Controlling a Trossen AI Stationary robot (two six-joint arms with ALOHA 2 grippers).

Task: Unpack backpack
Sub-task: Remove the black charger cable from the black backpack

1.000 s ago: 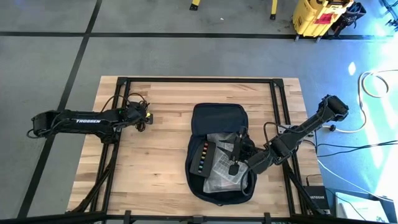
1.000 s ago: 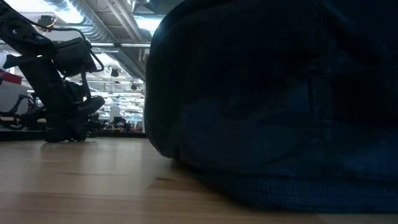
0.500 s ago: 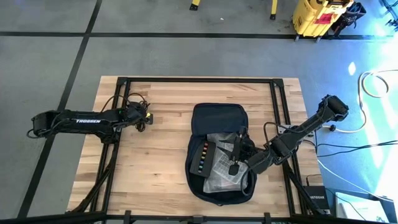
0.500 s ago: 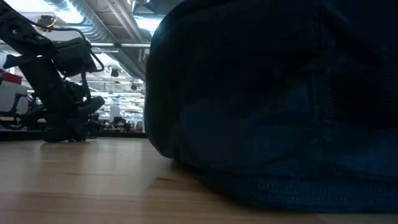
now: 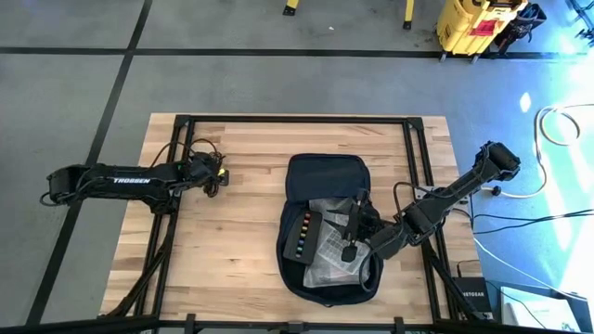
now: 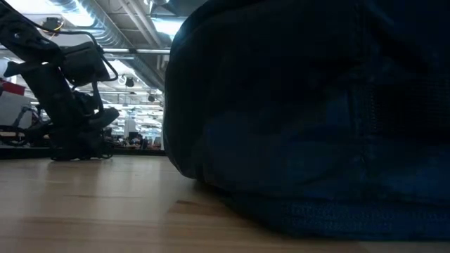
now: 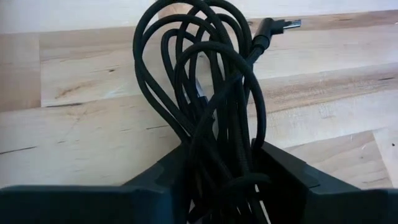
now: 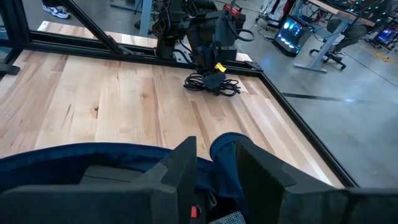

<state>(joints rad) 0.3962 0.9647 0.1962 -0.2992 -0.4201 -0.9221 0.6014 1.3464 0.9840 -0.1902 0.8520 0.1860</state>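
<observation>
Low view: the backpack (image 6: 309,112) fills most of the picture, cut off at the top and right edges; its contents are hidden there. Left wrist view: the lower part of the black cable bundle (image 7: 214,118) is cut off between the left gripper (image 7: 221,186) fingers. Overhead, items inside the backpack can be made out: a black case with coloured buttons and a clear plastic bag.

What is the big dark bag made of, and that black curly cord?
The backpack looks like soft, matte navy woven fabric; it sags and shows stitched seams. The black cord seems to have a braided textile sleeve, judging by its fine ribbed texture, with a likely plastic plug end.
</observation>
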